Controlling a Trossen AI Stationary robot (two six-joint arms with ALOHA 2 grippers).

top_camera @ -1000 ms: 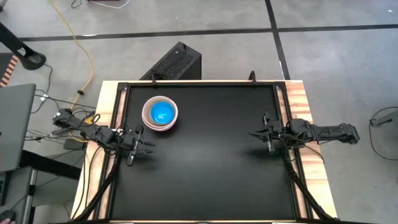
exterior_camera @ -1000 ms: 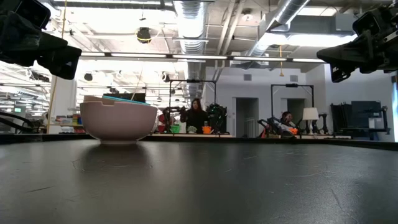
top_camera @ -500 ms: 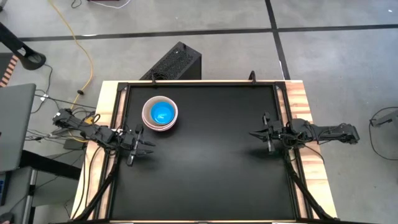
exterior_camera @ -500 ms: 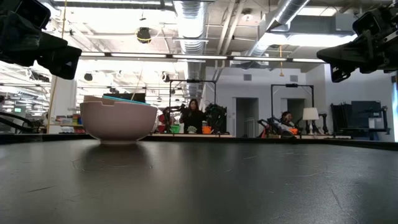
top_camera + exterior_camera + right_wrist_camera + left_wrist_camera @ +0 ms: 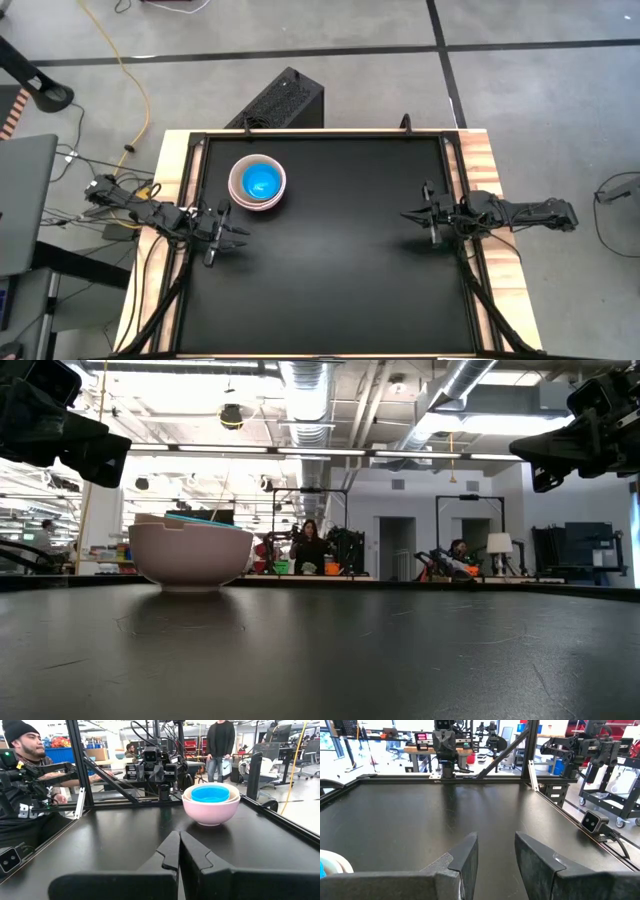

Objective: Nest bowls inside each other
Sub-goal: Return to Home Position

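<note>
The bowls (image 5: 257,182) stand nested in one stack on the black table's far left part. The outer pink bowl (image 5: 210,810) rests on its base, a cream rim shows inside it, and a blue bowl (image 5: 210,794) sits innermost. The stack also shows in the low view (image 5: 190,555). My left gripper (image 5: 243,240) hovers level at the table's left edge, nearer than the stack, open with nothing between its fingers (image 5: 496,845). My right gripper (image 5: 405,215) hovers level at the right edge, shut and empty (image 5: 179,837).
The table (image 5: 330,300) has a raised frame around it. A black box (image 5: 285,100) stands on the floor beyond the far edge. A person (image 5: 25,785) sits beside the table, seen in the right wrist view. Cables and a laptop (image 5: 20,200) lie off the left side.
</note>
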